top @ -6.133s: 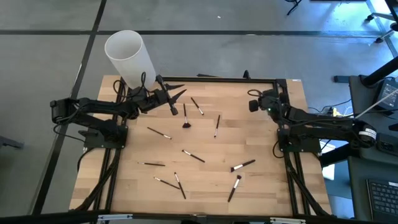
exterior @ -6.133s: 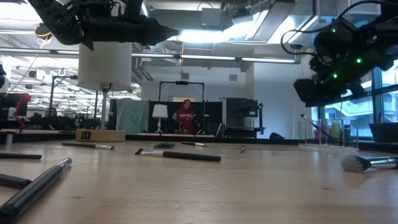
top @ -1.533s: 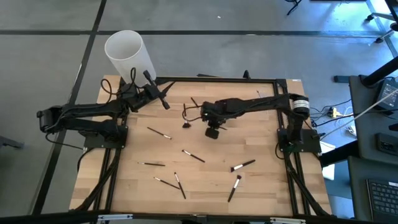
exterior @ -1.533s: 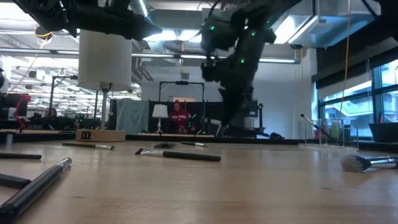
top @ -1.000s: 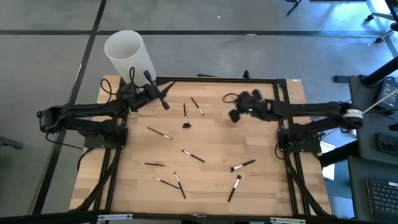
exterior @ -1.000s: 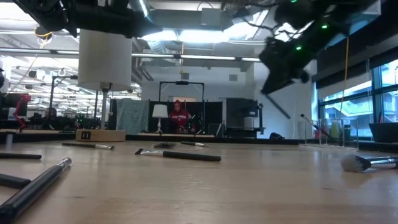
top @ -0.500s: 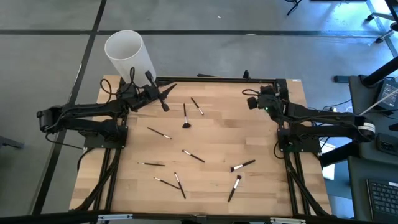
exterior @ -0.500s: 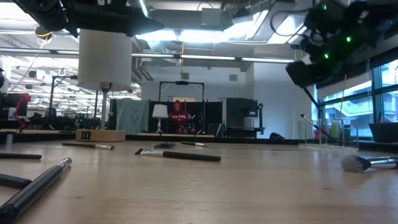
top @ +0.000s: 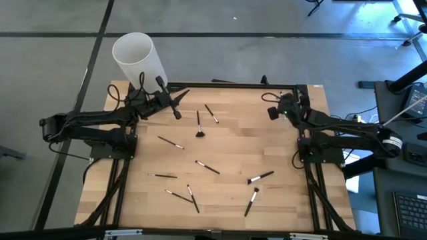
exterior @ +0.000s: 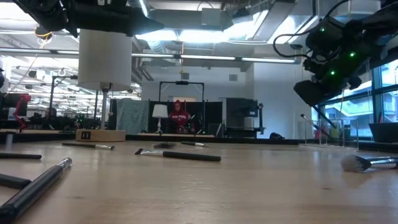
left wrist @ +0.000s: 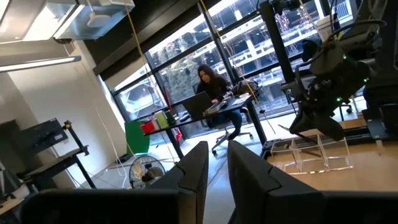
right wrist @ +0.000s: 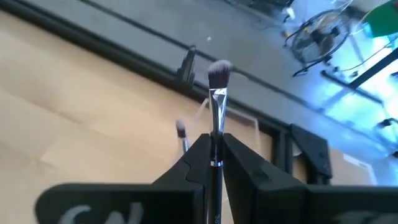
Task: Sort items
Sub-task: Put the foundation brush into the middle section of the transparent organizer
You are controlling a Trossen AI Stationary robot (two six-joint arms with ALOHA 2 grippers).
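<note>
Several slim dark makeup brushes lie flat on the wooden table [top: 220,150], among them one at the centre [top: 207,167] and one with a tufted tip [top: 199,125]. My right gripper [top: 280,101] hovers over the table's far right corner, shut on one brush [right wrist: 217,93] whose tufted tip sticks out past the fingers. My left gripper [top: 189,94] hangs in the air at the far left beside the white cylinder [top: 137,59]. Its fingers [left wrist: 198,163] stand almost together with nothing visible between them. My right gripper pinches the brush's dark handle [right wrist: 216,142] between its two fingers, just behind the silver ferrule. The brush lies along the fingers, its tuft [right wrist: 219,71] pointing ahead toward the far edge. It is lifted clear of the table, slanting downward with the gripper.
The tall white cylinder [exterior: 104,59] stands at the far left corner. A clear stand [left wrist: 311,155] sits at the far right corner, with a thin brush [right wrist: 181,134] by it. Black frame rails [top: 233,85] edge the table. People sit in the room beyond.
My right gripper has carried the brush from above the table's far middle back to the far right corner. It has closed on the brush. The brushes on the table have kept their places.
</note>
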